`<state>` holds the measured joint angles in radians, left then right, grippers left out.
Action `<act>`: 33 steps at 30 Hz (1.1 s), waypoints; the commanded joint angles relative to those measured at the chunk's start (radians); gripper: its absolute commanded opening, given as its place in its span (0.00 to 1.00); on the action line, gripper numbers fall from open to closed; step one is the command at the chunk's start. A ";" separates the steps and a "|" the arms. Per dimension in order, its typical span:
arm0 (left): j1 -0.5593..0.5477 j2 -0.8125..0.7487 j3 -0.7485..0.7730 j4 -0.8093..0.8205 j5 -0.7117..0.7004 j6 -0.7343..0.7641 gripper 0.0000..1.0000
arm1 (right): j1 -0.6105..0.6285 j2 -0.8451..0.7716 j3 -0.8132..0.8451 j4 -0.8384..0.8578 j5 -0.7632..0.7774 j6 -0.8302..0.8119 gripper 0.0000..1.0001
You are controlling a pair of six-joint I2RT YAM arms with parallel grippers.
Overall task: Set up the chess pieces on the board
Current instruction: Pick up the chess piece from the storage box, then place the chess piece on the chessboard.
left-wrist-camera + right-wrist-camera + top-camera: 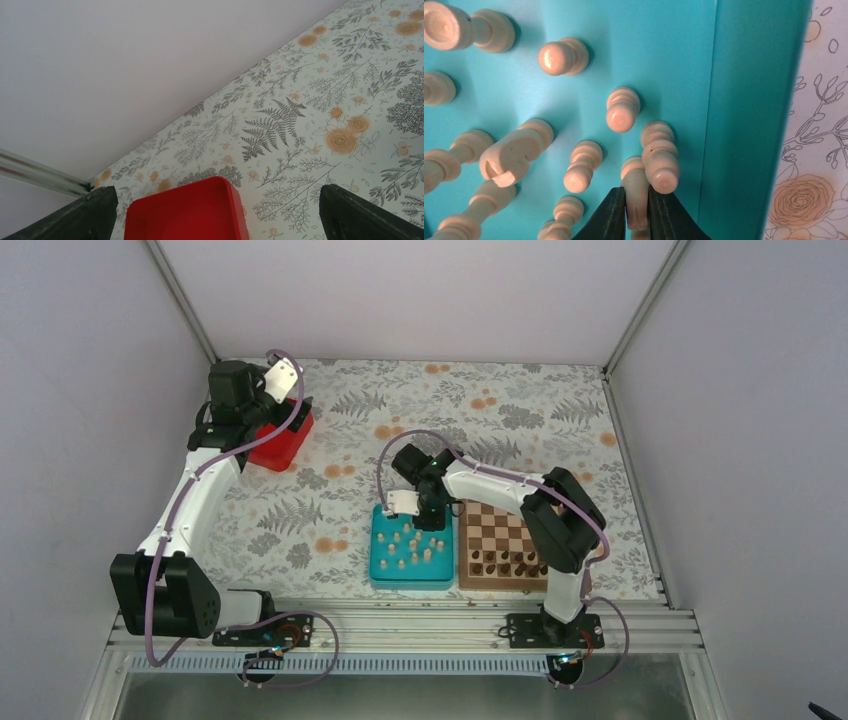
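Several pale beige chess pieces [412, 545] stand in the teal tray [381, 571], left of the chessboard [500, 525]. My right gripper [431, 512] hangs over the tray's far right part. In the right wrist view it [637, 210] is shut on one pale chess piece [636, 185] that still stands on the tray floor, with a taller pale piece [661, 160] touching its right side. My left gripper [250, 415] is at the far left over a red box [281, 442], open and empty; its two fingertips [90, 212] show wide apart in the left wrist view.
Dark brown chessmen [505, 562] stand along the board's near rows. The red box [187, 212] is empty. The teal tray wall [749, 125] rises right of the gripped piece. Grey walls enclose the floral tabletop [520, 420].
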<state>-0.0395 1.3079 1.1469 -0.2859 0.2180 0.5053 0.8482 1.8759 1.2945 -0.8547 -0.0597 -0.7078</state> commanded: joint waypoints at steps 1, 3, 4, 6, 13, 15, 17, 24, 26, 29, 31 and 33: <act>0.002 -0.014 -0.005 0.009 0.010 0.002 1.00 | -0.012 0.004 -0.007 0.024 -0.048 0.010 0.10; 0.003 -0.015 -0.003 0.009 0.011 0.001 1.00 | -0.016 -0.007 0.001 0.013 -0.055 0.016 0.05; 0.003 -0.017 -0.002 0.007 0.012 0.002 1.00 | -0.018 -0.016 0.007 0.001 -0.060 0.021 0.05; 0.003 -0.019 0.000 0.005 0.012 0.003 1.00 | -0.026 -0.047 0.015 -0.030 -0.079 0.027 0.04; 0.002 -0.023 0.000 0.000 0.023 0.009 1.00 | -0.083 -0.218 0.068 -0.150 -0.163 0.051 0.04; 0.003 -0.020 0.004 0.000 0.026 0.009 1.00 | -0.117 -0.266 0.103 -0.188 -0.187 0.042 0.04; 0.002 -0.016 0.010 -0.003 0.031 0.007 1.00 | -0.159 -0.297 0.125 -0.215 -0.182 0.028 0.04; 0.002 -0.011 0.019 0.002 0.028 0.002 1.00 | -0.386 -0.302 0.089 -0.208 -0.125 -0.058 0.04; 0.003 -0.012 0.016 0.004 0.026 -0.001 1.00 | -0.435 -0.285 0.067 -0.185 -0.121 -0.082 0.04; 0.002 -0.012 0.019 0.000 0.030 -0.004 1.00 | -0.482 -0.245 0.044 -0.160 -0.120 -0.106 0.04; 0.003 -0.016 0.023 -0.006 0.030 -0.002 1.00 | -0.504 -0.221 0.025 -0.131 -0.112 -0.117 0.04; 0.002 -0.021 0.024 -0.010 0.027 0.000 1.00 | -0.525 -0.178 0.017 -0.122 -0.114 -0.127 0.04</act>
<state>-0.0395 1.3041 1.1473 -0.2871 0.2306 0.5079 0.3546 1.6386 1.3396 -1.0145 -0.1768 -0.7853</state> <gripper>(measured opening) 0.999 0.080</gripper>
